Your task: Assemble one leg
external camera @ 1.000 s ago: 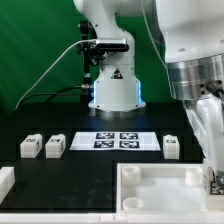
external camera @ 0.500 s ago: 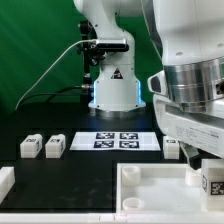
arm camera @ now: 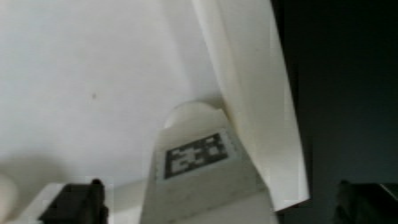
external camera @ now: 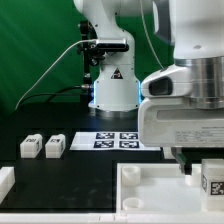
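Observation:
A leg [external camera: 210, 180], a small white block with a black-and-white tag, stands at the right end of the large white panel [external camera: 150, 178]. My gripper [external camera: 198, 162] hangs just above it, filling the exterior view's right. In the wrist view the leg [arm camera: 196, 155] sits beside the panel's raised rim [arm camera: 249, 90], between my two dark fingertips [arm camera: 75, 200]. Both are well apart from it, so my gripper [arm camera: 219, 205] is open. Two more legs [external camera: 30, 146] [external camera: 54, 146] stand on the black table at the exterior view's left.
The marker board [external camera: 118, 140] lies on the table behind the panel. Part of another white piece [external camera: 5, 182] shows at the lower left edge. The arm's base [external camera: 112, 85] stands at the back.
My gripper has turned in place. It now hides the leg that stood right of the marker board. The leg on the panel has not moved.

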Motion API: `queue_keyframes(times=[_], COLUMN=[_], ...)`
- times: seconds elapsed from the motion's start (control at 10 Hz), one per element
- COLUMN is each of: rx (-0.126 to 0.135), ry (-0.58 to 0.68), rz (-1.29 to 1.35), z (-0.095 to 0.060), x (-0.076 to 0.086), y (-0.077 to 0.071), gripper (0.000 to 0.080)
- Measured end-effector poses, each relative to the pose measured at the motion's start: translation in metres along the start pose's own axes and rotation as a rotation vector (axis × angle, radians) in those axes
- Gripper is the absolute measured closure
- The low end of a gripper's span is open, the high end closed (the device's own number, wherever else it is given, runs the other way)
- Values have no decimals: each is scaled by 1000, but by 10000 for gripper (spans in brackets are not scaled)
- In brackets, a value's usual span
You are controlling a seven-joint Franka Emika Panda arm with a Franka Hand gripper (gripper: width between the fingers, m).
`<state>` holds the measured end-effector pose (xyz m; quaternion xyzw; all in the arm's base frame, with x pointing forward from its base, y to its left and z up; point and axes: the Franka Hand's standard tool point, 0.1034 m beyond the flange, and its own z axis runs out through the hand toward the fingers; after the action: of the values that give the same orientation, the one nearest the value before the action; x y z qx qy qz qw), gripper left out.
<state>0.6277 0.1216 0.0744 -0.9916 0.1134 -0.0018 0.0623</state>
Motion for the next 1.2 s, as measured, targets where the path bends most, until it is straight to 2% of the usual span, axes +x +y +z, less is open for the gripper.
queue_keyframes(times=[0.2, 0.3, 0.4, 0.5, 0.6, 0.8, 0.9, 1.2], rx=[0, 1, 8, 6, 5, 32, 32, 64], ry=[-1, -1, -4, -6, -6, -24, -30, -67], rz=[28, 72, 180, 273, 323, 655, 773, 1254], z=[0, 1, 1, 1, 1, 1, 1, 0], x=[0, 0, 0, -1, -1, 1, 1, 3], y=[1, 1, 0, 1, 2, 3, 0, -3], gripper=[160, 337, 337, 500, 500, 500, 502, 505])
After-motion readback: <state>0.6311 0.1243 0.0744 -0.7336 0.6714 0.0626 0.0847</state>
